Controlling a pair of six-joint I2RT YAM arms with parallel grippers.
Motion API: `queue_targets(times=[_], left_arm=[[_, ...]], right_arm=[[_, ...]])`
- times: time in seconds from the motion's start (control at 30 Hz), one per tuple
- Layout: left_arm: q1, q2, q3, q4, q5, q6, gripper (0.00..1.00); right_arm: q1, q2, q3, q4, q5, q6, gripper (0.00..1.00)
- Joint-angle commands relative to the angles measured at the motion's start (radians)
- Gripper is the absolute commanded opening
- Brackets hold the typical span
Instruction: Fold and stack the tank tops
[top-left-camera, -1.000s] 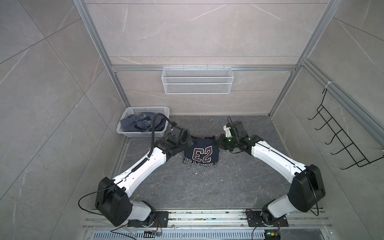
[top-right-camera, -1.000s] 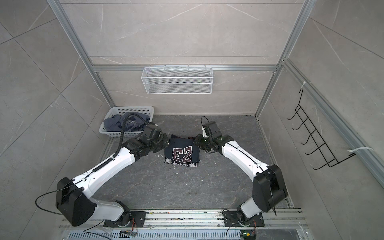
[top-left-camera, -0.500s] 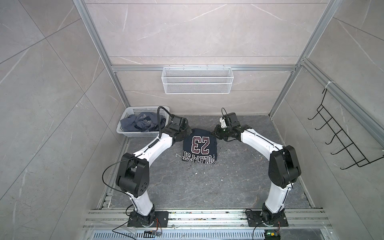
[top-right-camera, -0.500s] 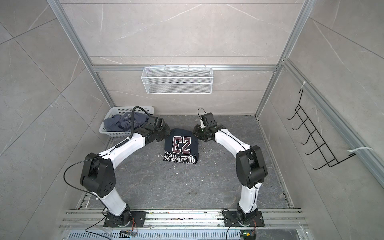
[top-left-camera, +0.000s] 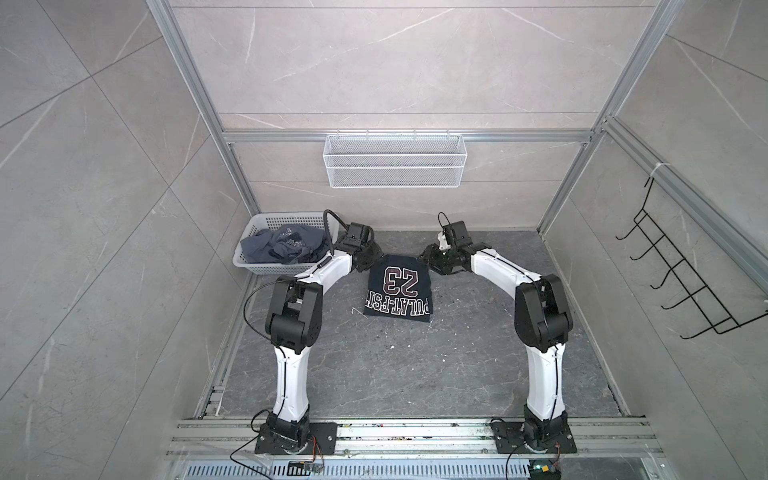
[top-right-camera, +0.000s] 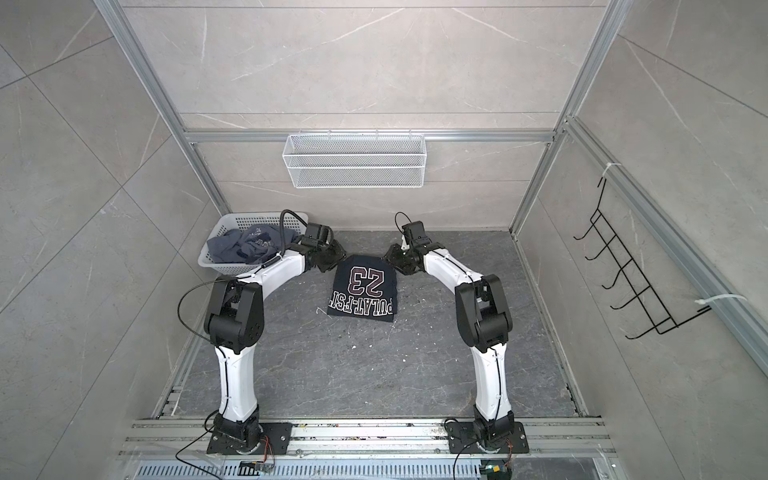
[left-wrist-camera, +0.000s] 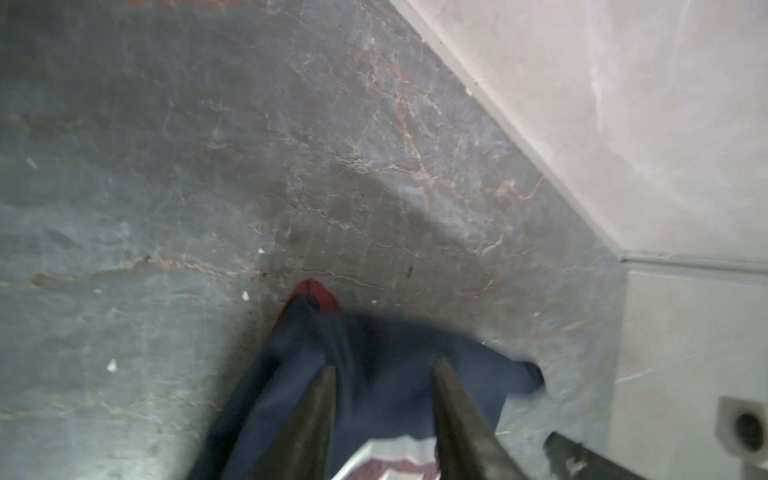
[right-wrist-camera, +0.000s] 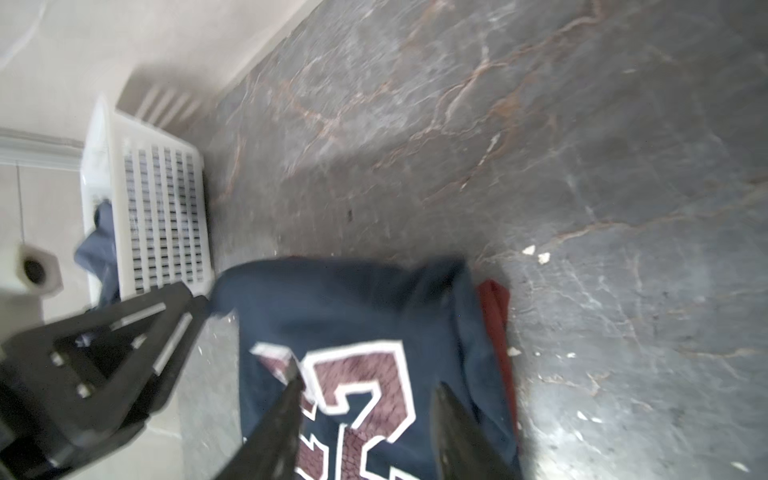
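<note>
The navy tank top (top-left-camera: 398, 291) (top-right-camera: 363, 293) with the "23" print lies folded flat on the dark stone floor in both top views. My left gripper (top-left-camera: 376, 257) (top-right-camera: 340, 258) hovers at its far left corner. My right gripper (top-left-camera: 426, 258) (top-right-camera: 388, 259) hovers at its far right corner. In the left wrist view the left gripper (left-wrist-camera: 384, 365) stands open over navy cloth (left-wrist-camera: 395, 340), pinching nothing. The right gripper (right-wrist-camera: 368, 376) is also open above the print (right-wrist-camera: 353, 299). The slate blue tank top (top-left-camera: 282, 245) (top-right-camera: 245, 245) lies crumpled in the basket.
The white perforated basket (top-left-camera: 249, 266) (right-wrist-camera: 162, 216) stands at the back left, beside the left arm. The back wall is close behind both grippers. A wire shelf (top-left-camera: 395, 166) hangs on it, and a black hook rack (top-left-camera: 681, 282) on the right wall. White scraps dot the floor.
Both grippers carried the navy top's far edge back toward the wall, then opened and let it go. The top now lies spread longer and flat, with both elbows raised.
</note>
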Motion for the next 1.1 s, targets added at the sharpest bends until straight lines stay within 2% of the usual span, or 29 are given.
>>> queue_targets(times=[0.0,0.1,0.17,0.3,0.57,0.7,0.8,1.07], left_arm=[[0.020,-0.062,0.032,-0.073,-0.030,0.039,0.63],[0.029,-0.144,0.003,-0.130,-0.107,0.114,0.74],[0.034,-0.174,-0.024,-0.155,-0.099,0.158,0.77],[0.035,-0.200,-0.128,-0.152,-0.006,0.204,0.78],[0.031,-0.223,-0.365,-0.031,0.093,0.179,0.78],[0.015,-0.214,-0.426,0.016,0.142,0.162,0.76],[-0.004,-0.206,-0.455,0.030,0.150,0.149,0.70],[-0.097,-0.157,-0.461,0.070,0.145,0.102,0.55]], right_arm=[[-0.006,-0.009,0.064,-0.086,0.047,-0.068,0.67],[-0.005,-0.074,-0.011,-0.094,0.077,-0.109,0.72],[-0.005,-0.115,-0.087,-0.083,0.070,-0.118,0.73],[0.020,-0.183,-0.266,0.005,0.055,-0.093,0.75],[0.091,-0.170,-0.394,0.080,0.051,-0.048,0.76],[0.130,-0.154,-0.415,0.091,0.055,-0.031,0.76],[0.136,-0.147,-0.431,0.101,0.059,-0.018,0.75],[0.114,-0.144,-0.451,0.061,0.123,-0.039,0.61]])
